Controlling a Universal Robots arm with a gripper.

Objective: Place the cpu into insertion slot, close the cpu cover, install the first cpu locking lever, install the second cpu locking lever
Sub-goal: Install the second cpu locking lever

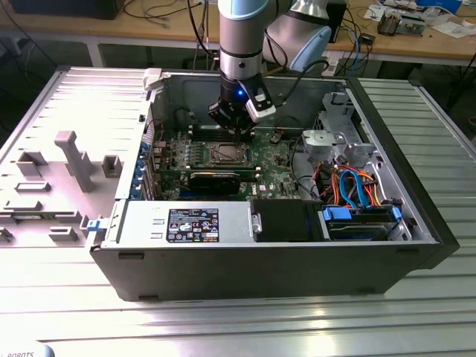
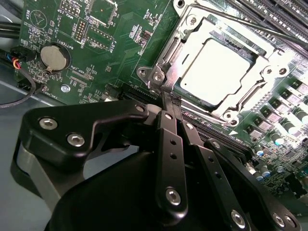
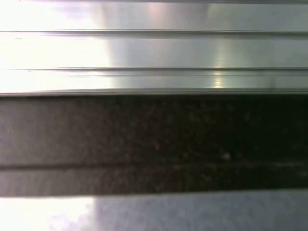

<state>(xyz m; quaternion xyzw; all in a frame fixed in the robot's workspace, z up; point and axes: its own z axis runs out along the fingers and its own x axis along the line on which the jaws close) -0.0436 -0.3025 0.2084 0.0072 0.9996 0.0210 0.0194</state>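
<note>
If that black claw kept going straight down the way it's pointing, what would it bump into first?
Most likely the cpu cover: in the second wrist view the gripper, fingers closed, points at the frame's near corner beside the cpu. Depth is hard to judge.

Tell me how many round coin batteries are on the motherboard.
1. The coin battery sits on the green motherboard, well apart from the cpu. The gripper covers some of the board, so another may be hidden.
</note>
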